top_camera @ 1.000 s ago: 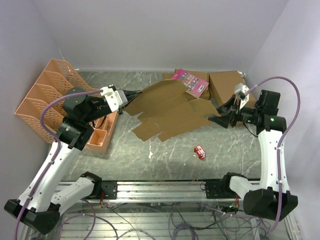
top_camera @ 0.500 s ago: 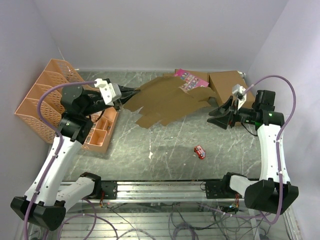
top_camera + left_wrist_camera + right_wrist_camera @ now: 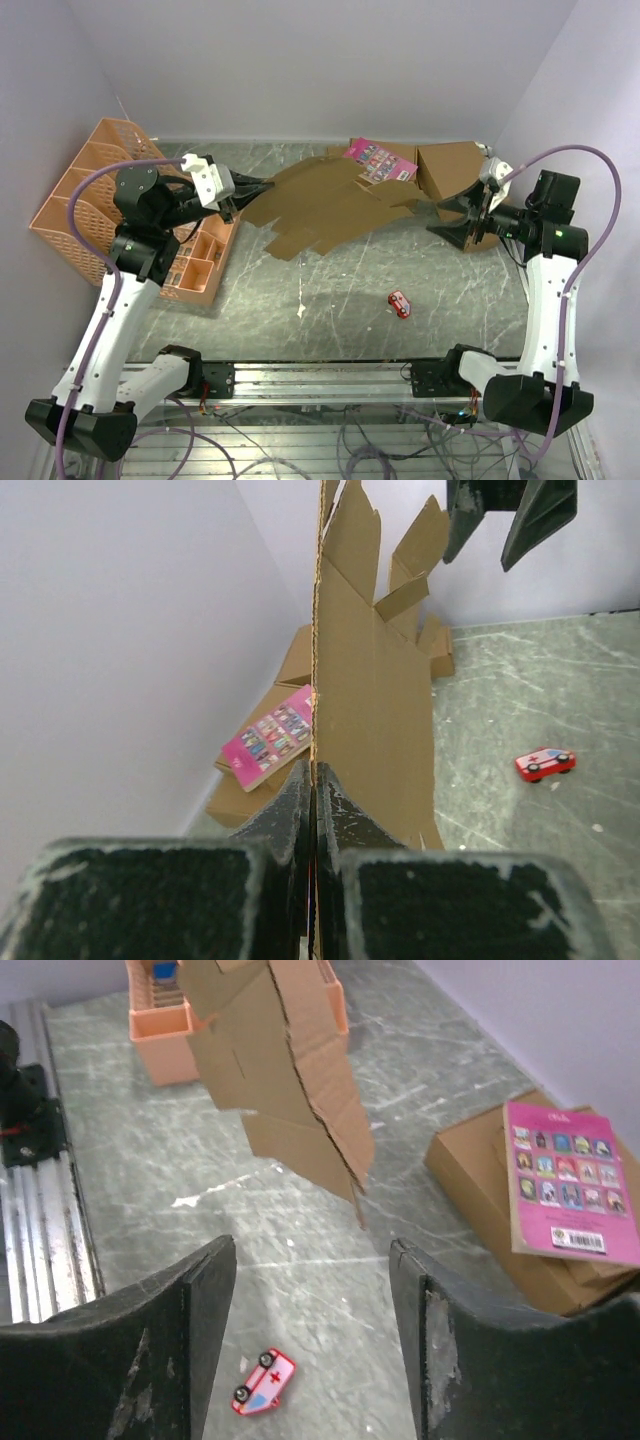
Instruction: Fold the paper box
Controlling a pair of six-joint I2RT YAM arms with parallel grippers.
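Observation:
The paper box [image 3: 330,205] is an unfolded flat brown cardboard sheet with many flaps, held in the air above the table. My left gripper [image 3: 262,185] is shut on its left edge; in the left wrist view the sheet [image 3: 375,680] runs edge-on from between the shut fingers [image 3: 345,805]. My right gripper [image 3: 452,222] is open and empty, just right of the sheet's free end and apart from it. In the right wrist view the sheet [image 3: 285,1080] hangs ahead of the open fingers [image 3: 205,1290].
An orange divided basket [image 3: 95,200] stands at the left. Larger brown boxes [image 3: 455,170] sit at the back right, one bearing a pink booklet [image 3: 378,160]. A small red toy ambulance [image 3: 400,303] lies on the grey marble table [image 3: 330,310].
My left gripper has kept the sheet about where it was. My right gripper has let go of the sheet's right end and drawn back to the right.

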